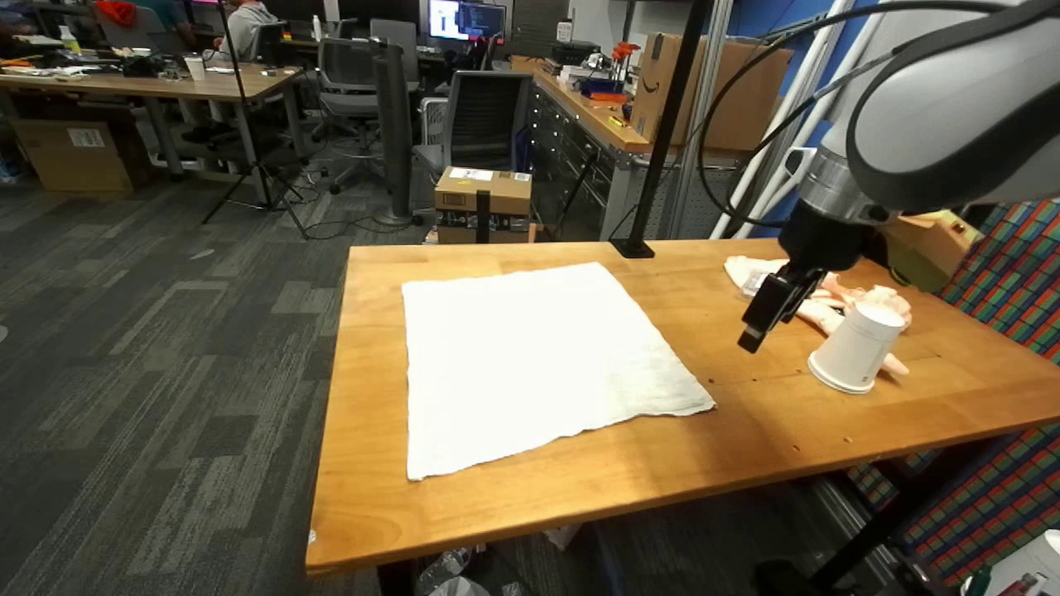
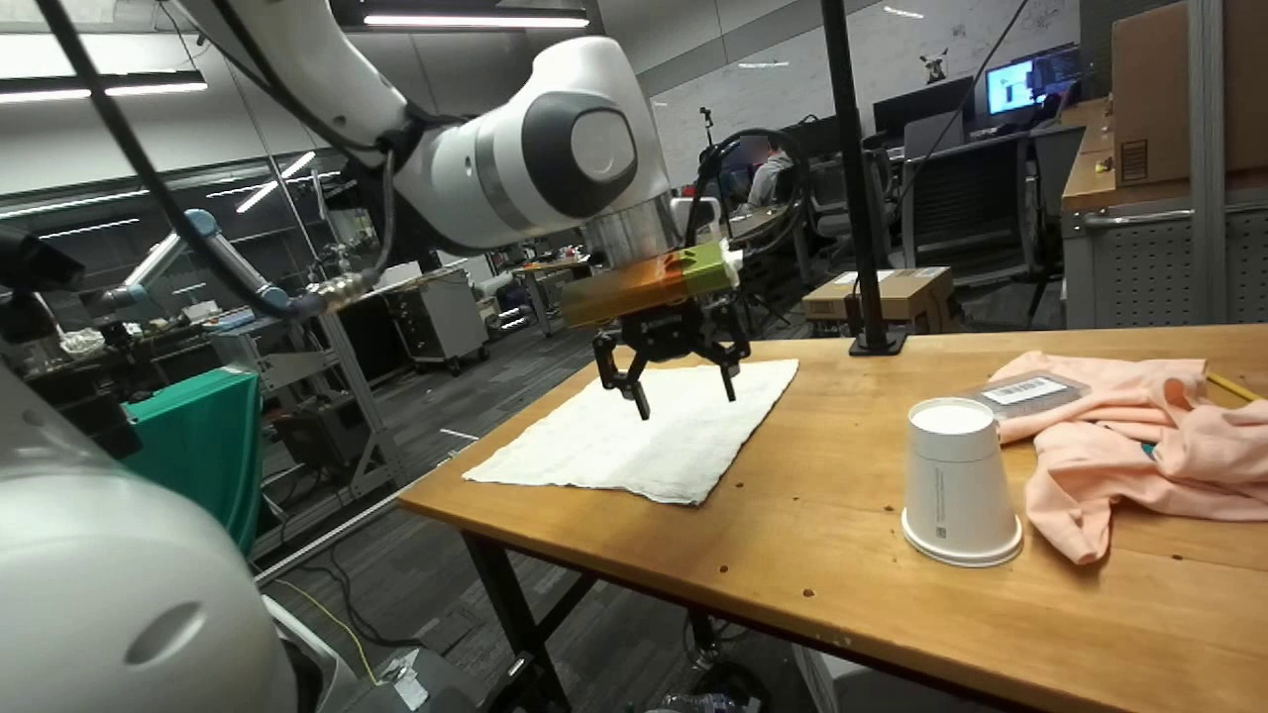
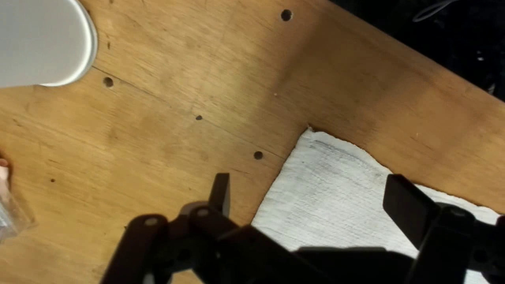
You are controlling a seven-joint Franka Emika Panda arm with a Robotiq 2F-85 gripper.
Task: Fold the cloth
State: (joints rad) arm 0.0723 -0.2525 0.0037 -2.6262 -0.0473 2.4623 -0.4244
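Observation:
The white cloth lies flat and spread out on the wooden table, in both exterior views (image 1: 538, 364) (image 2: 604, 451). One corner of the cloth (image 3: 335, 197) points up in the wrist view, between and ahead of the fingers. My black gripper is in both exterior views (image 1: 752, 339) (image 2: 686, 404), above the table and apart from the cloth. It is open with nothing between its fingers. In the wrist view, the gripper (image 3: 307, 181) has its left finger over bare wood and its right finger over the cloth near an edge. The lower part of the cloth there is hidden by the gripper.
A white cup (image 1: 857, 348) (image 2: 956, 485) stands upside down on the table (image 1: 373, 513). A pink garment (image 2: 1109, 465) lies beside it with a clear labelled packet (image 2: 1035, 391). A black pole (image 1: 662, 124) (image 2: 860, 178) rises from the table's far edge.

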